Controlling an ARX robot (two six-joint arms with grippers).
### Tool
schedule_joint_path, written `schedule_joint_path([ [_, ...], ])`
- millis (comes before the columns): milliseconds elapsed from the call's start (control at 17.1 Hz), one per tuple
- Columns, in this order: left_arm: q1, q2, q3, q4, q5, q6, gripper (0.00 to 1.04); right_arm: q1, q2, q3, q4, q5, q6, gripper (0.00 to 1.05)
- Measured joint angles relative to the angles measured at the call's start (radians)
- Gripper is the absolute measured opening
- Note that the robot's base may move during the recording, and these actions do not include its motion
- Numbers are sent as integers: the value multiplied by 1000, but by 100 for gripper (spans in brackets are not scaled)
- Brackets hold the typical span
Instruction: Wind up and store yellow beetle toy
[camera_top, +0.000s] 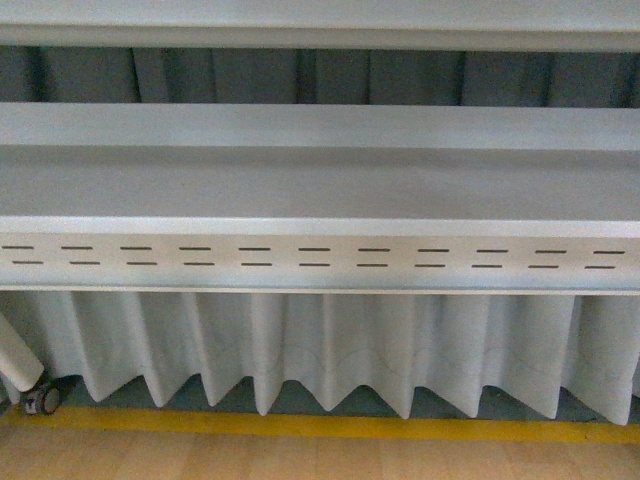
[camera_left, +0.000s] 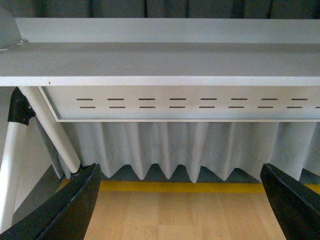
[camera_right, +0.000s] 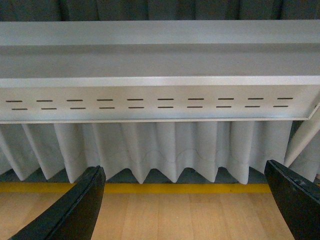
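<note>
The yellow beetle toy is out of view in all three views. In the left wrist view my left gripper (camera_left: 182, 205) stands open, its two black fingers (camera_left: 70, 210) wide apart over bare wooden floor, with nothing between them. My right gripper (camera_right: 185, 205) is open in the same way in the right wrist view, its black fingers (camera_right: 77, 210) framing the floor and empty. Neither gripper shows in the front view.
A grey table (camera_top: 320, 185) with a slotted front panel (camera_top: 320, 257) fills the front view. A white pleated skirt (camera_top: 320, 350) hangs under it. A yellow floor line (camera_top: 320, 427) runs along wooden floor (camera_top: 320, 460). White table legs (camera_left: 50, 125) stand beside the left gripper.
</note>
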Motion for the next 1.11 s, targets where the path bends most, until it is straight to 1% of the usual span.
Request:
schedule_joint_path([
  [1110,0,0,0,0,0,0,98,0,0,0,0,0,0,98],
])
